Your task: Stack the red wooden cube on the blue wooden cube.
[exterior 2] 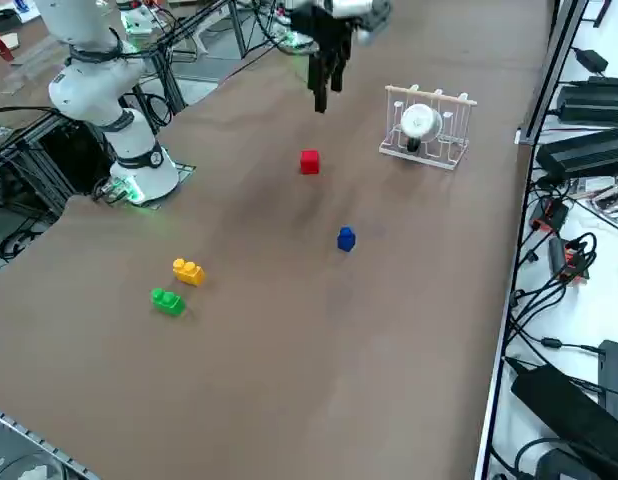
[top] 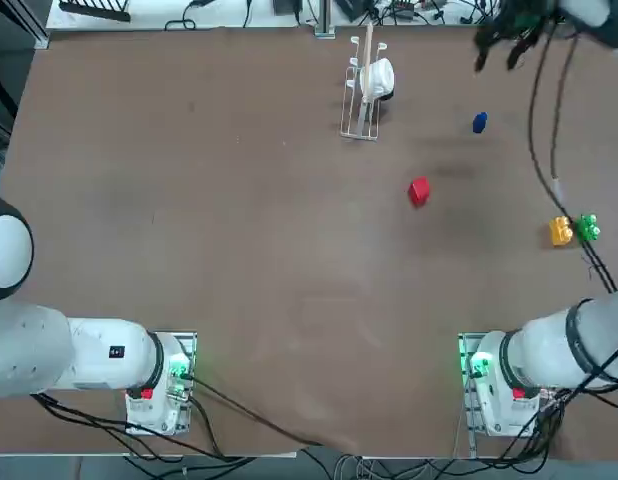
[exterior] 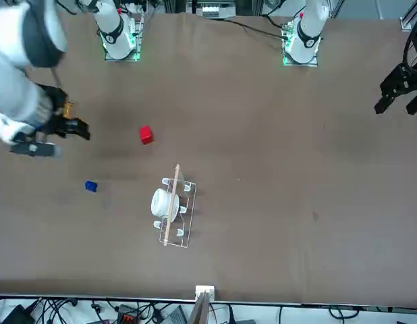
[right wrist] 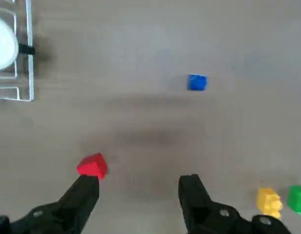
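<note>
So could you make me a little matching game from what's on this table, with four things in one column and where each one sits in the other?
Things:
1. red wooden cube
2. blue wooden cube
3. white cup
4. right hand

Places:
A. in the wire rack
B. up in the air, open, holding nothing
C. alone on the table, between the rack and the yellow block
D. on the table beside the rack

Pairs: 1-C, 2-D, 3-A, 4-B

Brown table point(top: 239, 260); cables point(exterior 2: 564, 250) and black boxes point(exterior 2: 589, 150) along its edge.
</note>
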